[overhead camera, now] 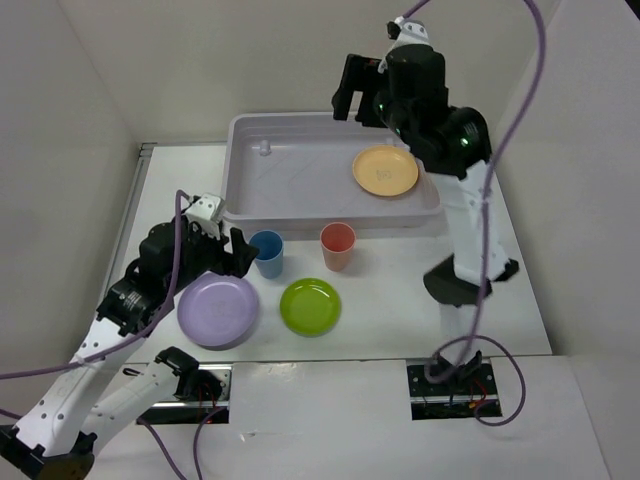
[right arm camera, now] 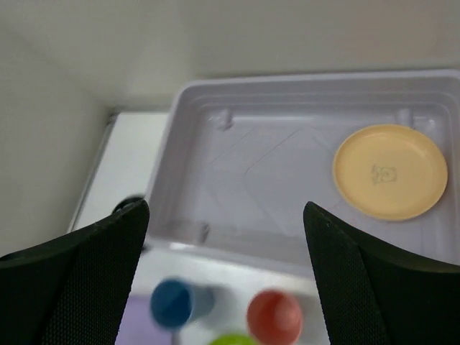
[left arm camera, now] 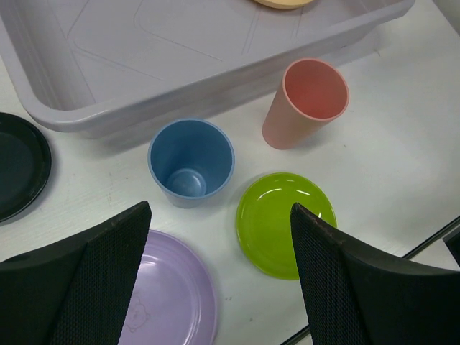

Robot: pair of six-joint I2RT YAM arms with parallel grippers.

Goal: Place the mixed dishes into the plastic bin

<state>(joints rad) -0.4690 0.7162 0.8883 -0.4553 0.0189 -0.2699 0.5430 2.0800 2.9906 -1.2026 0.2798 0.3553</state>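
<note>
With only the round yellow-orange plastic plate (overhead camera: 385, 170) in the shallow grey-lavender plastic bin (overhead camera: 300, 175) and your right gripper (right arm camera: 226, 208) spread empty above it, bring your right gripper, fingers apart, down around the upright pink-red plastic cup beside the bin.

The table (overhead camera: 395, 320) is white and smooth, with a soft shine. Along its left edge runs a thin grey metal strip (overhead camera: 137, 195). Plain pale walls close it in on three sides: a back wall (overhead camera: 250, 60), a left wall (overhead camera: 60, 180) and a right wall (overhead camera: 590, 200). At the near side lies a white board (overhead camera: 320, 420). It has two dark square openings, a left opening (overhead camera: 207, 385) and a right opening (overhead camera: 450, 388). In the right one some thin red wires (overhead camera: 482, 397) can be seen.
</note>
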